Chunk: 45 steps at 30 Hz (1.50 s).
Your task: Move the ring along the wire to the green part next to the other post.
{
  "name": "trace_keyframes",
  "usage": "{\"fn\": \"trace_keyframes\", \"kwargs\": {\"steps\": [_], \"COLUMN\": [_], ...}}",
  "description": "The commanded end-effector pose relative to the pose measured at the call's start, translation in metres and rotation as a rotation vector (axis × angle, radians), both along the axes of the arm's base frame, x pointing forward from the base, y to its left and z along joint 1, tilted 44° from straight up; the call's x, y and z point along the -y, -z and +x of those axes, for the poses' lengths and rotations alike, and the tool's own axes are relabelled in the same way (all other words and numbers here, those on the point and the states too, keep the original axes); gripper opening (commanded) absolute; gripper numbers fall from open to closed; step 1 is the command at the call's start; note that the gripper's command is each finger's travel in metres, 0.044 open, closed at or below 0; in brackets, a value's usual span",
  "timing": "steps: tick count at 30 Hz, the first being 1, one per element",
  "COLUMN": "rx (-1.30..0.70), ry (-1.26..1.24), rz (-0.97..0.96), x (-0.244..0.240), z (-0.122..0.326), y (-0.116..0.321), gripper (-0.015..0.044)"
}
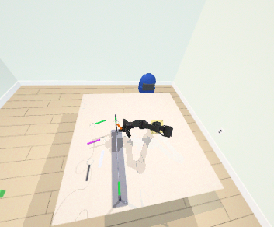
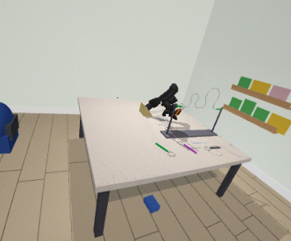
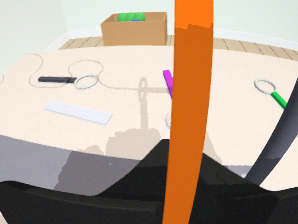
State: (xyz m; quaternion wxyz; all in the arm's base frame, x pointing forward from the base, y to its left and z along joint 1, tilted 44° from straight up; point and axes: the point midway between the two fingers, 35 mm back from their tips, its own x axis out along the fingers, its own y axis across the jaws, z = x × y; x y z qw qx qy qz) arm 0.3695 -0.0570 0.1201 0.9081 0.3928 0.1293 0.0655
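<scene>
My gripper (image 1: 122,128) (image 2: 175,113) (image 3: 172,147) is shut on the orange handle (image 1: 119,127) (image 2: 177,111) (image 3: 192,100), which stands nearly upright in the wrist view. The ring shows faintly in the top view, beside the near green part (image 1: 116,117) (image 2: 179,106); its exact place on the wire is too small to tell. One post (image 2: 171,120) (image 3: 280,135) stands close to the gripper. The grey wire rises in loops from there to the far green part (image 1: 119,188) (image 2: 218,109) by the other post (image 2: 217,120). The ring is out of the wrist view.
The dark base plate (image 2: 191,133) lies under the wire. A green wand (image 1: 99,122) (image 2: 162,147), a magenta wand (image 1: 93,141) (image 2: 190,148), a black-handled wand (image 1: 88,172) (image 3: 55,79) and a white strip (image 1: 101,158) (image 3: 78,112) lie beside it. A cardboard box (image 3: 135,32) stands beyond the table.
</scene>
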Motion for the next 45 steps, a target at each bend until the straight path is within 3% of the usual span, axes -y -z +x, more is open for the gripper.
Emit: {"fn": "trace_keyframes", "kwargs": {"steps": [1, 45], "rx": [-0.001, -0.001], "ry": [-0.004, -0.004], "rz": [-0.003, -0.003], "x": [0.002, -0.003], "z": [-0.001, 0.0], "y": [0.004, 0.023], "gripper": [-0.015, -0.015]}}
